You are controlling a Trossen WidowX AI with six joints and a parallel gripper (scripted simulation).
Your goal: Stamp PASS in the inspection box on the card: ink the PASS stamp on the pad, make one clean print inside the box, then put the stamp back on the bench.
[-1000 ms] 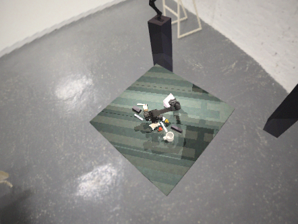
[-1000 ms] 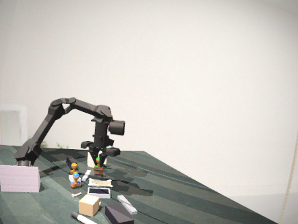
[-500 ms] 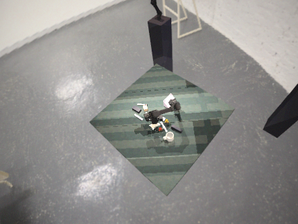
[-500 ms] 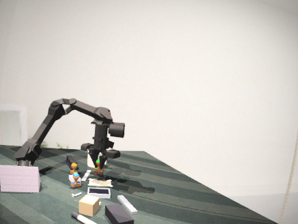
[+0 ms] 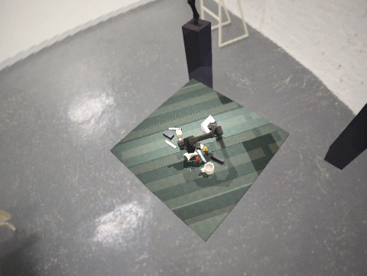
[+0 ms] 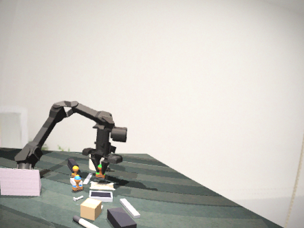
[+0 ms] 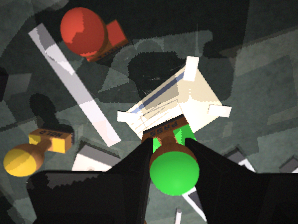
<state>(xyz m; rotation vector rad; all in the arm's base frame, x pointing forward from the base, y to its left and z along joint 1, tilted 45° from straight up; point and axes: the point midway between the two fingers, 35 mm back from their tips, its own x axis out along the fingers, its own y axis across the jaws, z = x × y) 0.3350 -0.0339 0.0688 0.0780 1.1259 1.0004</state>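
My gripper (image 7: 168,143) (image 6: 100,167) is shut on the PASS stamp (image 7: 174,171) (image 6: 100,170), which has a green knob and an orange body. The stamp hangs upright, its base at the near edge of the cream card (image 7: 175,97) (image 6: 102,185), which lies taped flat on the green mat. I cannot tell whether the base touches the card. The card's thin printed box shows faintly under the stamp. The ink pad (image 6: 100,195), dark in a white frame, lies just in front of the card in the exterior view; its corner (image 7: 92,161) shows in the wrist view.
A red-knobbed stamp (image 7: 85,31) and a yellow-knobbed stamp (image 7: 24,159) (image 6: 75,169) lie near the card, a blue-knobbed one (image 6: 78,181) too. A white bar (image 7: 75,85), cream cube (image 6: 91,209), dark block (image 6: 121,218), marker (image 6: 84,222), pink box (image 6: 20,182) and white mug (image 5: 208,168) crowd the mat.
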